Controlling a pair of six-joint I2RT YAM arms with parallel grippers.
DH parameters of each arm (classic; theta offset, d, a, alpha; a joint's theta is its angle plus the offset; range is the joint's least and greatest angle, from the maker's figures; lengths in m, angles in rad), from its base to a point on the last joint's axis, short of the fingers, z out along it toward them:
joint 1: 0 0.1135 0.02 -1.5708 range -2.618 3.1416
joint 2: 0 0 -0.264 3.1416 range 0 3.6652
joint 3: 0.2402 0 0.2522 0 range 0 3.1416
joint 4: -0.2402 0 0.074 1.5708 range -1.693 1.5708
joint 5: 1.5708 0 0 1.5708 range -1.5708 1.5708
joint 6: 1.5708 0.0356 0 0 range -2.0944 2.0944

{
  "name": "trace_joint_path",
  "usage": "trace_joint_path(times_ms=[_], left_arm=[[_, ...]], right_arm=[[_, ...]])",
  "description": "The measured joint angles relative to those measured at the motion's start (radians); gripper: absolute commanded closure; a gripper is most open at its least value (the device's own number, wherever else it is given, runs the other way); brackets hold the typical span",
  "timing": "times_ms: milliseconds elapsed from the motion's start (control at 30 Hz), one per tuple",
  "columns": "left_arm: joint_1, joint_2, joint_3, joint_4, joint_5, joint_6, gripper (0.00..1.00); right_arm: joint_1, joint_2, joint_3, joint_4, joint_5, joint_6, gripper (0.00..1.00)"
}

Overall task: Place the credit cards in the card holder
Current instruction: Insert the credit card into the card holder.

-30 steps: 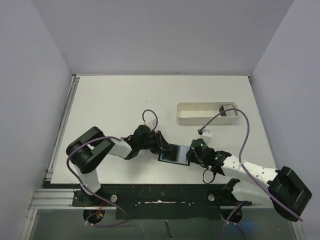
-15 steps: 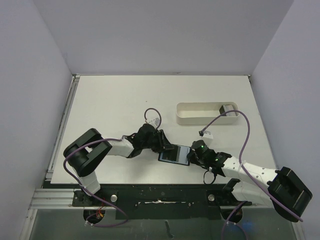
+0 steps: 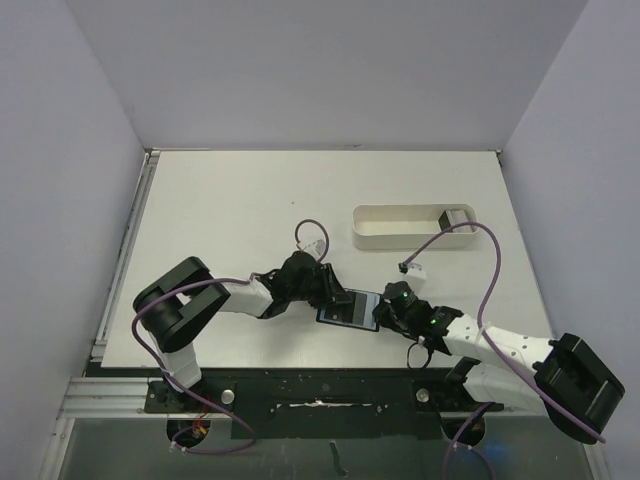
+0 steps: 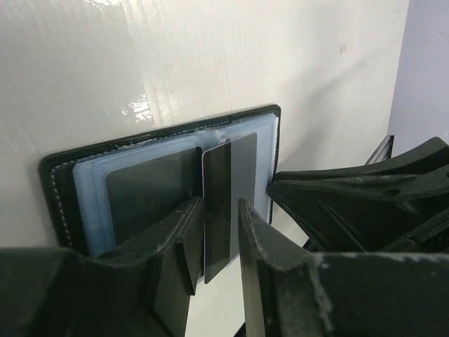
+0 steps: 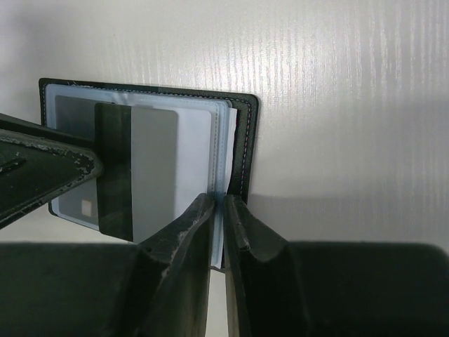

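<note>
The left claw (image 4: 217, 203) pinches a light, stiff, probably slick card (image 4: 231, 161) by its near end, the far end over the open card holder (image 4: 56, 189) just ahead. The right claw (image 5: 219, 200), nearly pressed together, nips its floppy pocket edge.

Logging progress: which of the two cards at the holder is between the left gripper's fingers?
The dark-striped card, between the left gripper's fingers above the open card holder; the other card is tucked in a pocket.
</note>
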Motion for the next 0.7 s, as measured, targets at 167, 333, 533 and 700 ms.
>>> trace_joint_path(times_ms=[167, 333, 533, 700], left_arm=[[-0.022, 0.014, 0.021, -0.007, -0.001, -0.008, 0.75], [-0.044, 0.027, 0.034, -0.011, -0.027, -0.016, 0.75], [-0.053, 0.027, 0.034, -0.014, -0.052, -0.032, 0.68], [-0.044, -0.016, 0.034, -0.070, -0.053, -0.019, 0.61]], right_arm=[[0.004, 0.004, -0.010, 0.027, 0.000, 0.008, 0.87], [0.005, 0.007, -0.023, 0.063, -0.003, 0.011, 0.87], [0.005, 0.006, -0.027, 0.071, -0.001, 0.014, 0.85], [0.006, -0.037, -0.027, 0.035, -0.002, 0.015, 0.77]])
